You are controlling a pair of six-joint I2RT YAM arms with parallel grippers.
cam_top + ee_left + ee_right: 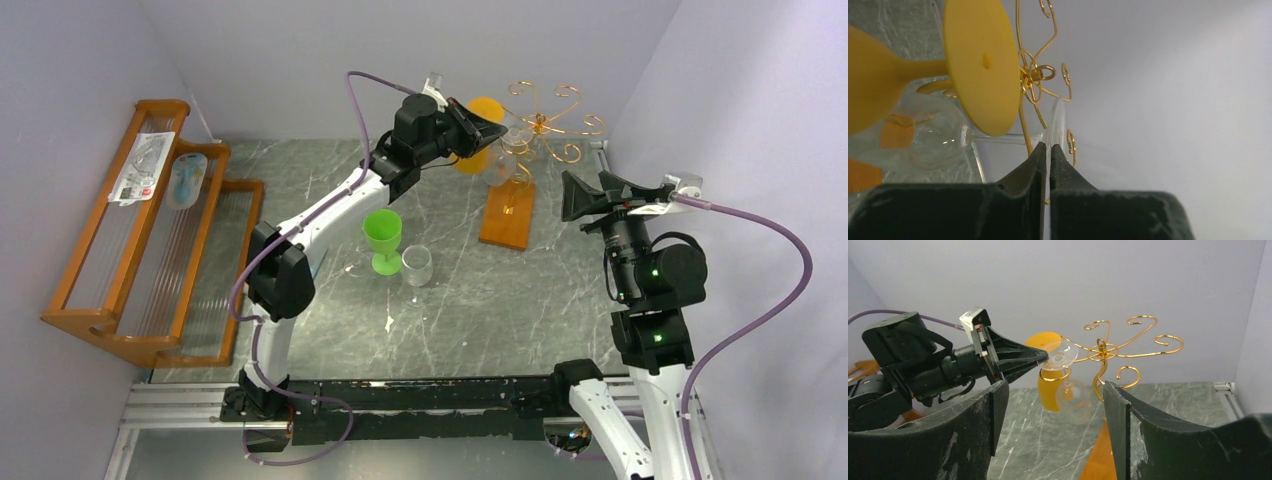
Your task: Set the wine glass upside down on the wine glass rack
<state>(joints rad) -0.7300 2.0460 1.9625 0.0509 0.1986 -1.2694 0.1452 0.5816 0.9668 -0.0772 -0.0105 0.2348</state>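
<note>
An orange wine glass (pixel 484 108) already hangs upside down on the wine glass rack (pixel 548 124), just beside the clear wine glass (pixel 1075 397) and crowding the same side of the gold scroll arms. The left jaws are pressed together on the rim of the clear glass's foot, holding it foot-up and bowl-down at the end of one wire arm; whether the foot rests on the wire I cannot tell. The right jaws are spread and hold nothing, in the air to the right of the rack's orange-brown base (pixel 508 212). Close together on the bench (pixel 450 320) stand one green wine glass (pixel 382 240) and one clear wine glass, side by side. At the left stands one large slatted wooden rack (pixel 150 250) carrying two packets (pixel 145 165). In all: four stemmed glasses, two racks. The bench is grey veined marble; the walls are pale lilac.
</note>
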